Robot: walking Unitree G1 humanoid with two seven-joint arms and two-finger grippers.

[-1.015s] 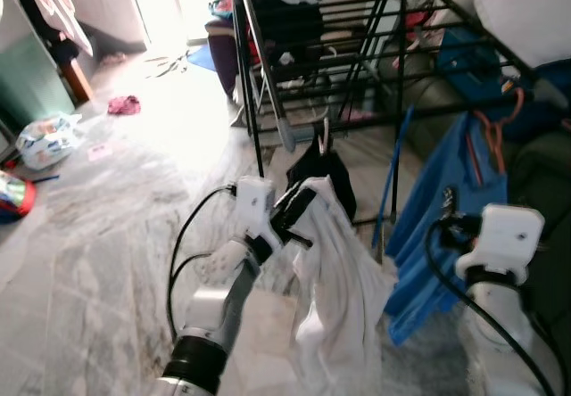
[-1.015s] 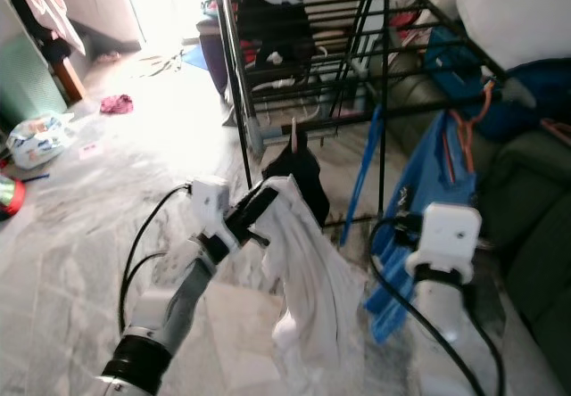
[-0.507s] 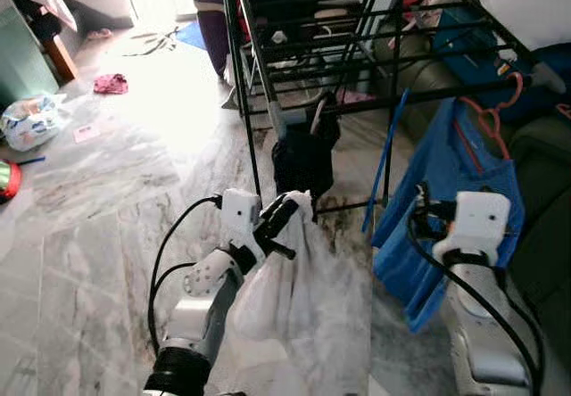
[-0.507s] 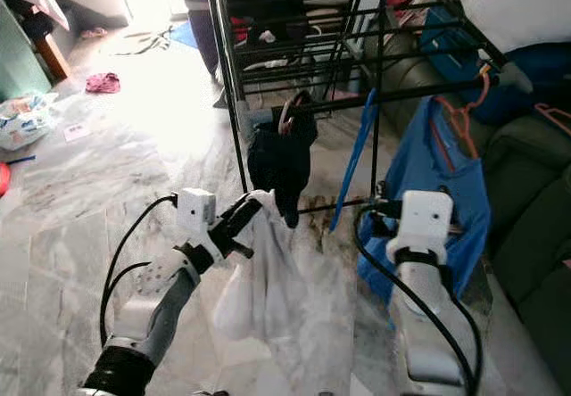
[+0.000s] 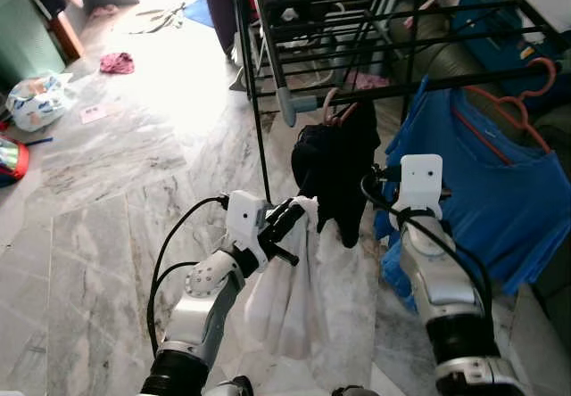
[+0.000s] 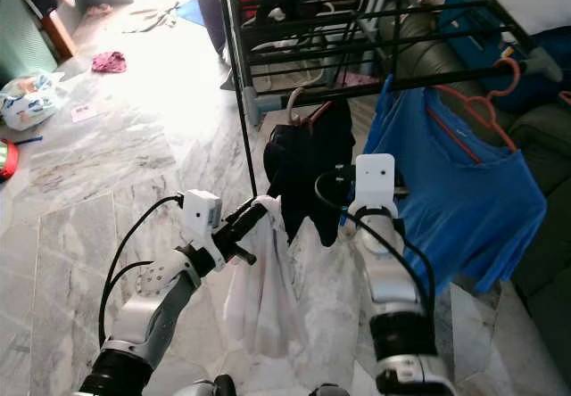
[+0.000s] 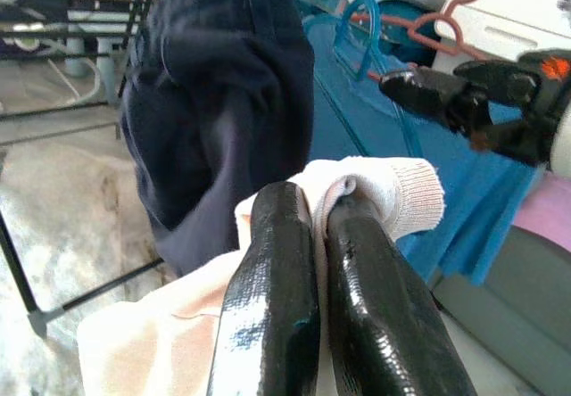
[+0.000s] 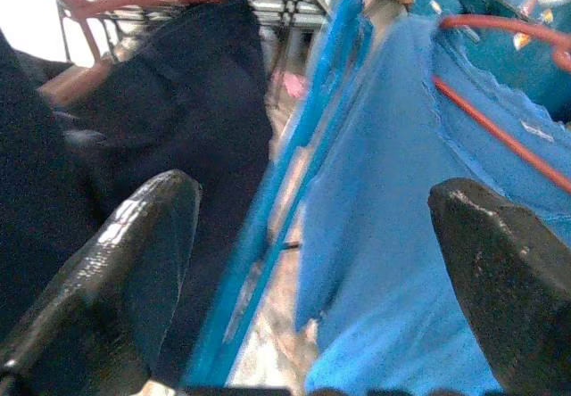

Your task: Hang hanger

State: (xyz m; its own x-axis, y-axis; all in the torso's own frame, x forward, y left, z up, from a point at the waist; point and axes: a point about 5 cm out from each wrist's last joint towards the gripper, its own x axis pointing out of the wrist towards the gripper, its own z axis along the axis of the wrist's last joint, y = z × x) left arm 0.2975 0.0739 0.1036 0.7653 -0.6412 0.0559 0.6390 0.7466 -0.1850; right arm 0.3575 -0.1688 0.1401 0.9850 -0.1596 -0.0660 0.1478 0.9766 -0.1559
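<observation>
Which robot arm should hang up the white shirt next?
Probably the left. Its gripper is already shut on the white shirt, just below the rack bar. The right gripper is open and empty, between the dark garment and the blue shirt.

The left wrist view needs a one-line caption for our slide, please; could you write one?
Left gripper shut on a white garment, before a dark garment and blue shirt.

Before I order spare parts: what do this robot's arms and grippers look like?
Both arms are silver with black elbow bands and looping black cables. Each wrist carries a white boxy camera housing. The left gripper and right gripper each have two long, glossy black fingers.
</observation>
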